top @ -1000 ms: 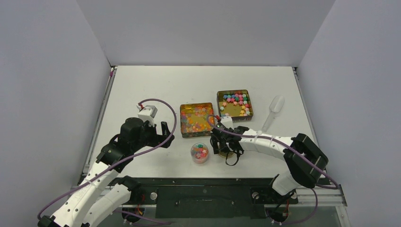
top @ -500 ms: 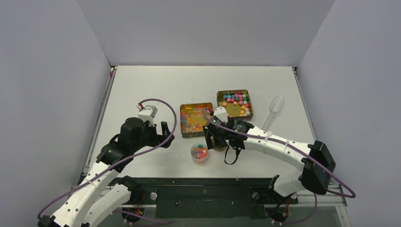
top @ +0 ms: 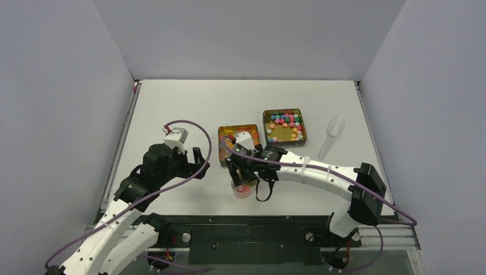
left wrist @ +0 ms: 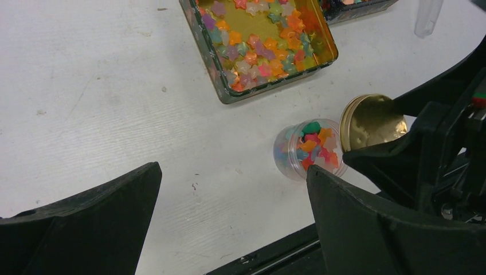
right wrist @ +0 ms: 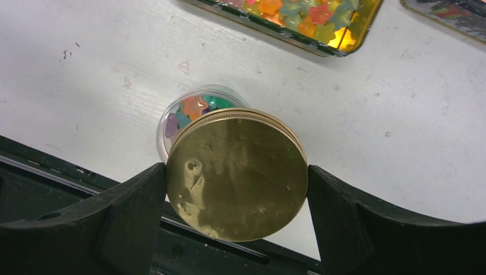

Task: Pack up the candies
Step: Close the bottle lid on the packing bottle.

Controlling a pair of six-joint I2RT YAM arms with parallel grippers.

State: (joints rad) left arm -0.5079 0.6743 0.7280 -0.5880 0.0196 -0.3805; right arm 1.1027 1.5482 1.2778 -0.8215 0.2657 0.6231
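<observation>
Clear jar [left wrist: 281, 153], gold lid [right wrist: 236, 175], perhaps a scoop [top: 334, 127]

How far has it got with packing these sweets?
Done: the jar holds a heap of candies. In hand: the right hand grips the lid, tilted by the jar's mouth and not yet on it. The left hand is open and holds nothing. Left: seating the lid. Many more candies lie in the tins.

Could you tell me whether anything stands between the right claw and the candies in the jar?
Only the gold lid that the right claw grips: it hangs tilted, partly over the open jar holding the candies. Nothing else visible intervenes.
</observation>
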